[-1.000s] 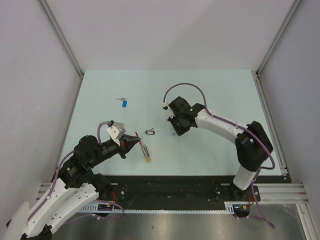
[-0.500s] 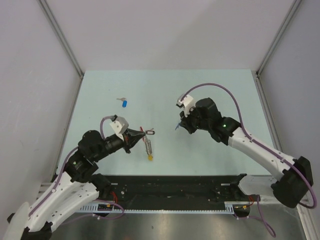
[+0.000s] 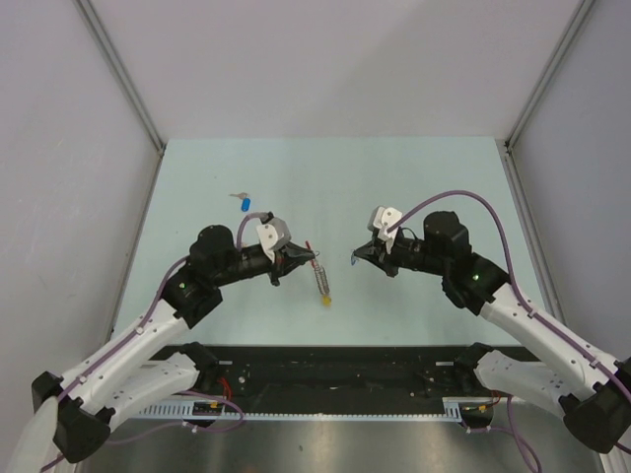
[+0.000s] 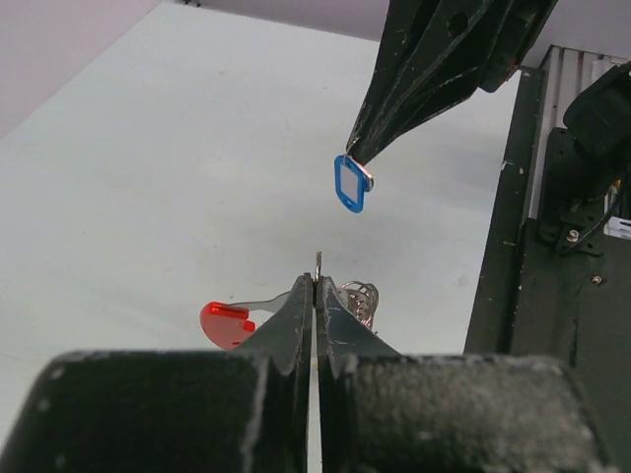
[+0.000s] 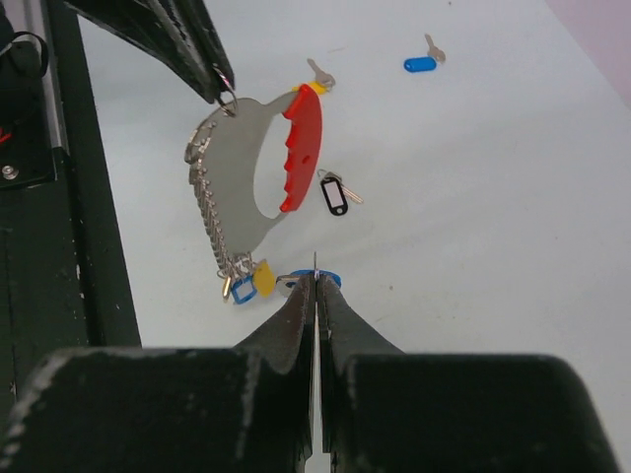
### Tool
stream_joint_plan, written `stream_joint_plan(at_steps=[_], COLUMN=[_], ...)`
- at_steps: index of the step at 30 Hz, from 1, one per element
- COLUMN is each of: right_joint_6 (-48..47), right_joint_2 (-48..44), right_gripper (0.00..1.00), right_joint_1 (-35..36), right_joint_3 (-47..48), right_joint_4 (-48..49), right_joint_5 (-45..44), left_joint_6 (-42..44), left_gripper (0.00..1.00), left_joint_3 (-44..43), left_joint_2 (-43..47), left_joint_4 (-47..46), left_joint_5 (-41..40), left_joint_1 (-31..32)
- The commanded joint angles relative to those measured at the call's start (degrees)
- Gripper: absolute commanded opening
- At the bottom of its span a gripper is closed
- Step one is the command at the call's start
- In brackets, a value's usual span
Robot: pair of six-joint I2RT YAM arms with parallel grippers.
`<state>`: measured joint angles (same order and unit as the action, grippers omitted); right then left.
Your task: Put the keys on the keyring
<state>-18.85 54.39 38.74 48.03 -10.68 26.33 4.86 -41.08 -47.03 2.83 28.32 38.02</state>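
Left claw (image 3: 298,256) of mine pinching the keyring (image 5: 225,177) by its top loop, long axis hanging downward over the table (image 3: 434,177), red arc facing the far side, my right claw (image 3: 357,258) pinching a blue-tagged key (image 4: 350,184) just beside, tag dangling downward.

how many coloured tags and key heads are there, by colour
blue: 3 - blue key on the table, blue tag in the right tool, small blue tag low on the keyring
yellow: 2 - yellow tag beside it, yellow key near the keyring's other end
black: 1 - black tag
total: 6
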Motion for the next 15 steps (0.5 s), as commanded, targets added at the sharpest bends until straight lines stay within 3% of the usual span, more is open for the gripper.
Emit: stream_joint_plan(at_steps=[1,7,15], right_joint_6=[-3.12,-3.12,-4.26], right_joint_2=[-2.27,-2.36,-1.83], right_gripper=[0.0,0.0,0.0], right_joint_1=[-0.42,0.1,3.53], right_joint_3=[0.05,-1.1,-2.41], right_joint_4=[3.91,5.84,6.63], right_joint_5=[6.01,10.4,11.56], left_joint_6=[6.12,10.51,9.03], left_gripper=[0.0,0.0,0.0], left_joint_3=[-3.22,-4.45,-3.31], left_joint_2=[-1.05,-4.65,-7.2], left_joint_4=[-6.96,-4.5,-6.78], left_joint_5=[6.92,15.62,25.29], left_joint_1=[-0.84,-1.72,-2.6])
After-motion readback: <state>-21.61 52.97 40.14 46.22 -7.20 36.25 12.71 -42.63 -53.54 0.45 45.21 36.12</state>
